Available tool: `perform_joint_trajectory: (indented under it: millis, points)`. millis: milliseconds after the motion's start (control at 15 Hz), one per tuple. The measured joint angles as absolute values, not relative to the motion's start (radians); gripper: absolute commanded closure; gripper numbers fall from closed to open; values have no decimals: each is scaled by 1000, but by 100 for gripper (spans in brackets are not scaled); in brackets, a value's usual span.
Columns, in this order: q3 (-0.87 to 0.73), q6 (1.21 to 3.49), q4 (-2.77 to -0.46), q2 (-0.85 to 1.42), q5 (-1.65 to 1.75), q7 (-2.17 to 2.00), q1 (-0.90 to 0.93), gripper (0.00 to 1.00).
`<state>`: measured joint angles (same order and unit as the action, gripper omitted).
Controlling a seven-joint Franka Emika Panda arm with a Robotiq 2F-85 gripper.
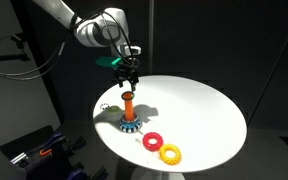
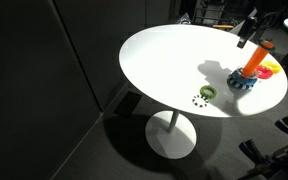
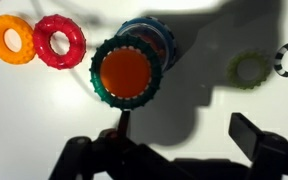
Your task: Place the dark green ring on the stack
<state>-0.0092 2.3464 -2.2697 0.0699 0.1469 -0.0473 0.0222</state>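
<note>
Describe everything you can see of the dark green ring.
The dark green ring is a thick, bumpy hoop, plastic by its look. It sits on the stack, around the orange peg. Nothing grips it.

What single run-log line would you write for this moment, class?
hand: open, empty, above stack | dark green ring: on stack | placing: done
</note>
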Motion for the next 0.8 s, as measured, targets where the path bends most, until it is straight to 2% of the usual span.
perform_joint_trajectory:
  millis: [800]
  points:
    - [-12, 2346, -2249, 87, 147, -53, 22, 0]
